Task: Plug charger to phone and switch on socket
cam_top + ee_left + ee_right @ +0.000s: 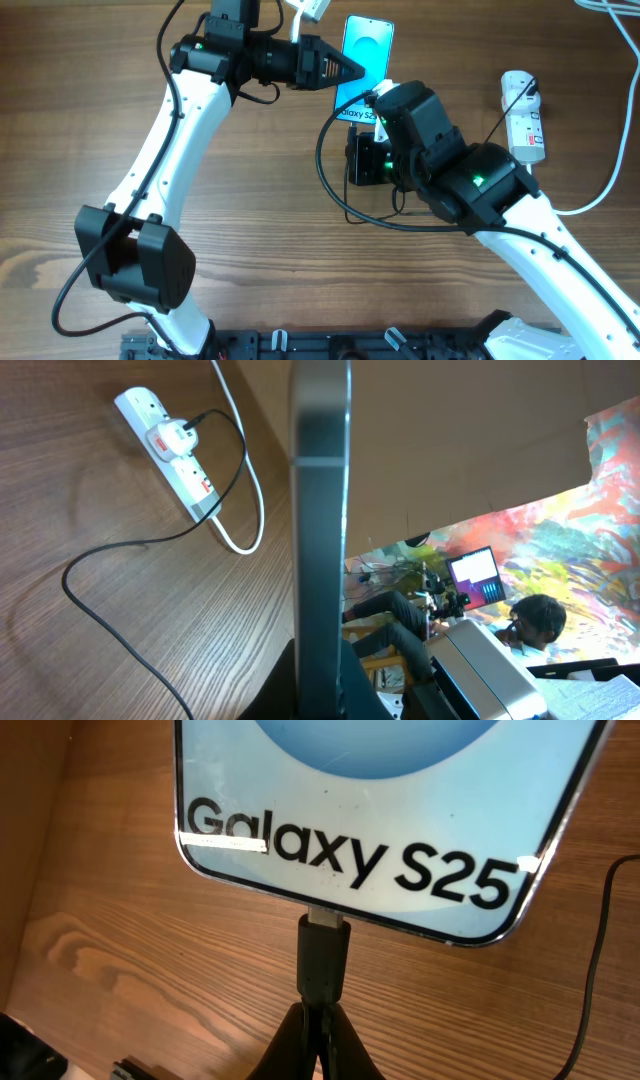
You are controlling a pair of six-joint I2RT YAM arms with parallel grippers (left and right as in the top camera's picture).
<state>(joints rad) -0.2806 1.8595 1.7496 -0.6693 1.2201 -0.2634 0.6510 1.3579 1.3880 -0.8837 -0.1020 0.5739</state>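
Observation:
The phone [366,50] has a cyan screen with "Galaxy S25" text [380,780]. My left gripper [345,70] is shut on the phone's edge, which fills the left wrist view as a dark upright slab [320,540]. My right gripper [322,1025] is shut on the charger's black connector [322,960], whose tip sits at the port in the phone's bottom edge. In the overhead view the right gripper [372,100] is just below the phone. The white socket [524,115] lies at the right with a white plug and the black cable [120,620] running from it.
The socket's white lead [625,140] loops along the right table edge. A thick white cable [245,480] curves beside the strip. The table top runs on behind the phone. A black cable loop [335,190] hangs from my right arm.

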